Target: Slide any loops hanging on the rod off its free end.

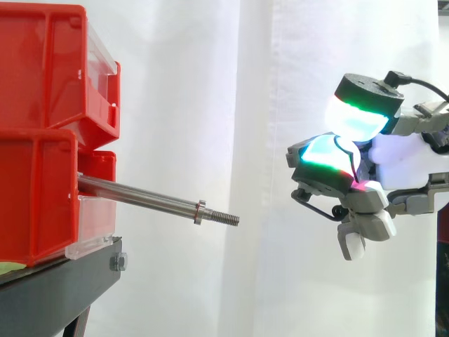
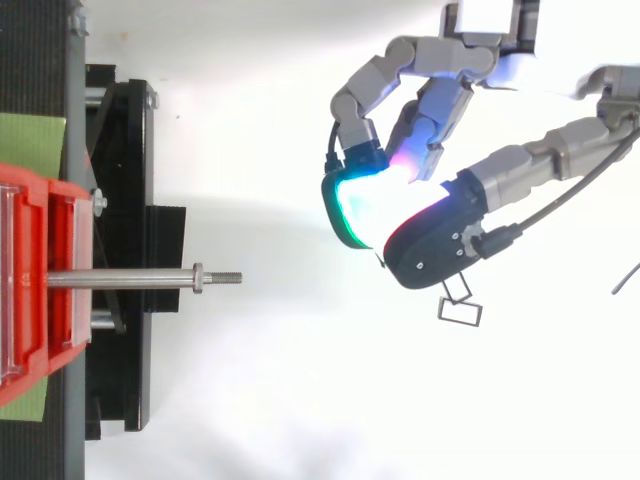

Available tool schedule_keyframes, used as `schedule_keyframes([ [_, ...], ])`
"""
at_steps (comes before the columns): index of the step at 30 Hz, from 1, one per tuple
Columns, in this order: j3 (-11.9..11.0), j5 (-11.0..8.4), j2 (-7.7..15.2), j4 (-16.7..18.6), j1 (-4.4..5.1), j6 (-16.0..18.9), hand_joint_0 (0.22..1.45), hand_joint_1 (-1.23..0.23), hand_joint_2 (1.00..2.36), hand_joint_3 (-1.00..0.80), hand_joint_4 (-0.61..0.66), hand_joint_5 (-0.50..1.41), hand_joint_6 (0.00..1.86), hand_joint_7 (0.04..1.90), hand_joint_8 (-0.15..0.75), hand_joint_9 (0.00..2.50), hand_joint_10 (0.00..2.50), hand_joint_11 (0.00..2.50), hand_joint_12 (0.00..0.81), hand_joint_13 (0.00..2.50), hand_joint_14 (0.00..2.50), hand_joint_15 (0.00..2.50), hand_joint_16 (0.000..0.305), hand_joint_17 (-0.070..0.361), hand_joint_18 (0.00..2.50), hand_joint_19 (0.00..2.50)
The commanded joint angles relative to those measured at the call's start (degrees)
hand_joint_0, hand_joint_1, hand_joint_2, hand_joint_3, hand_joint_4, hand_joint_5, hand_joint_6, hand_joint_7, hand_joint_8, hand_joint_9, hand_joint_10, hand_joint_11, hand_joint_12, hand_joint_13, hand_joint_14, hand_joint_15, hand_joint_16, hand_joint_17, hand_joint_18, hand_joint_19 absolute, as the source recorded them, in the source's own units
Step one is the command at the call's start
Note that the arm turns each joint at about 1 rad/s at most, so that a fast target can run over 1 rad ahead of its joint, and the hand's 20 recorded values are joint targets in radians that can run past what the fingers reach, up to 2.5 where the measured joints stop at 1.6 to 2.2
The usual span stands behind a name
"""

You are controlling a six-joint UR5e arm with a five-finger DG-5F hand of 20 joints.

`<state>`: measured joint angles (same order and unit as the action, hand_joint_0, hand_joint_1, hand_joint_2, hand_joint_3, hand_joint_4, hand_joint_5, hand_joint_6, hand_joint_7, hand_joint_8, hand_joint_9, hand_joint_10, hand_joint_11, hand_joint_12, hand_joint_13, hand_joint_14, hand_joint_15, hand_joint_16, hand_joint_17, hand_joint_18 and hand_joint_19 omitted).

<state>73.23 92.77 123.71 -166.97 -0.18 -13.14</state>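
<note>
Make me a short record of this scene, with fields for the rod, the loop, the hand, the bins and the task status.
rod: sticks out from the red bins, threaded free end towards the hand, nothing hanging on it
loop: thin wire, off the rod, dangling under the hand
hand: beyond the rod's free end, fingers pinched on the loop
bins: red, stacked on a black stand
task status: appears done

No legible text, label, brand, number or sign anywhere: none on the red plastic bins point(image 1: 42, 133), the threaded steel rod point(image 1: 140, 197) or the black metal stand point(image 2: 122, 180).
</note>
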Motion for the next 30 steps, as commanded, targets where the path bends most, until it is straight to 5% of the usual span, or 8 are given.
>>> schedule_keyframes([
  [1,-0.02,0.05,-0.05,-0.02,0.09,-0.04,0.63,-0.75,1.02,-0.12,0.05,-0.14,0.92,1.20,0.338,1.04,0.02,0.74,0.417,0.99,0.02,0.50,0.052,0.117,0.85,0.48],
  [30,0.07,0.05,0.04,0.60,-0.08,-0.22,0.62,-0.76,1.02,-0.07,0.09,-0.12,0.91,1.24,0.366,1.14,0.02,0.74,0.428,1.01,0.02,0.51,0.056,0.127,0.88,0.47],
])
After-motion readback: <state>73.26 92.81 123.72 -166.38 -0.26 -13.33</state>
